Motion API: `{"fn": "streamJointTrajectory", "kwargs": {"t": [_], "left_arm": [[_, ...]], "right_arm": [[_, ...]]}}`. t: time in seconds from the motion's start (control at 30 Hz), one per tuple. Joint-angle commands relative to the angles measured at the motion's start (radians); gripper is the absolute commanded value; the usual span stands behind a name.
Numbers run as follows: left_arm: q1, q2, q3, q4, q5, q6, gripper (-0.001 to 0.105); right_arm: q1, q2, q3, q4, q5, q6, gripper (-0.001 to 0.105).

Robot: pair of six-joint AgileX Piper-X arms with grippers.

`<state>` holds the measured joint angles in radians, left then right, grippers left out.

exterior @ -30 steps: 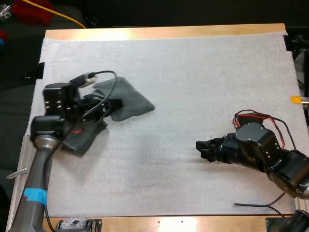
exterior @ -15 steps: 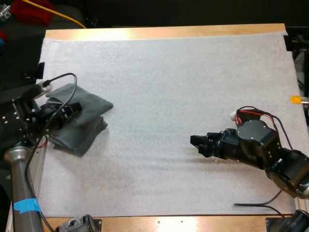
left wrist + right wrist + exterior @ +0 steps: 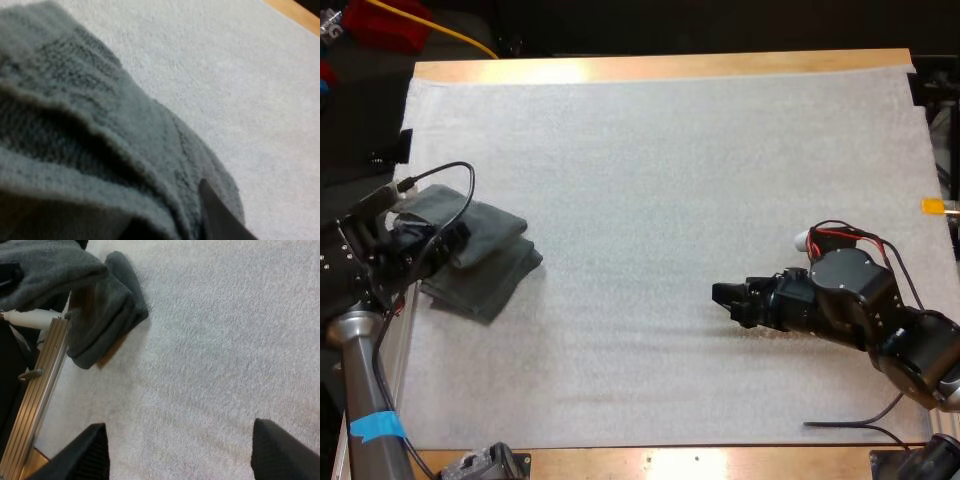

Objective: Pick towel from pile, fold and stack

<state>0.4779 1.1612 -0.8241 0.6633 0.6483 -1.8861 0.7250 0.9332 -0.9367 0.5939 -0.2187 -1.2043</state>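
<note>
1. Grey-green towel (image 3: 490, 222) lies at the left edge of the mat (image 3: 670, 180), draped over the far half of a folded stack (image 3: 485, 285) of the same cloth. From the right wrist view it looks raised a little above that stack rather than settled flat on it.
2. The left end effector (image 3: 450, 240) is clamped on the towel's near-left end, and the left wrist view shows cloth bunched tightly in its grip. The towel's long axis runs from that grip out toward the middle of the mat, roughly in line with the stack beneath.
3. The right end effector (image 3: 725, 297) hangs high over bare mat, well apart from the towel, which lies to its left. Its fingers stand apart with nothing between them.
4. The left arm is much the nearer, so laying the towel down on the stack looks like its job. The point to judge is whether the towel sits squarely over the stack before the grip is let go.
5. Compared with a second ago, the left arm has drawn back toward the table (image 3: 650, 68) edge on its own side. The towel came with it, from reaching out toward the mat's centre to sitting over the stack. The right end effector has edged slightly toward the centre.
</note>
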Motion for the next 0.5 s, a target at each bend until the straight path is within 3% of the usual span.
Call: {"fn": "streamJointTrajectory", "kwargs": {"t": [0.0, 0.33, 0.47], "left_arm": [[-0.001, 0.005, 0.006, -0.040, -0.010, 0.008, 0.000], [-0.001, 0.134, 0.016, -0.024, -0.008, 0.008, 0.000], [-0.001, 0.155, 0.027, 0.007, -0.050, 0.008, 0.000]], "right_arm": [[0.000, -0.006, -0.003, -0.007, -0.010, -0.001, 0.059], [0.000, -0.006, -0.003, -0.007, -0.026, -0.001, 0.059], [0.000, -0.006, -0.003, -0.007, -0.026, -0.001, 0.059]]}}
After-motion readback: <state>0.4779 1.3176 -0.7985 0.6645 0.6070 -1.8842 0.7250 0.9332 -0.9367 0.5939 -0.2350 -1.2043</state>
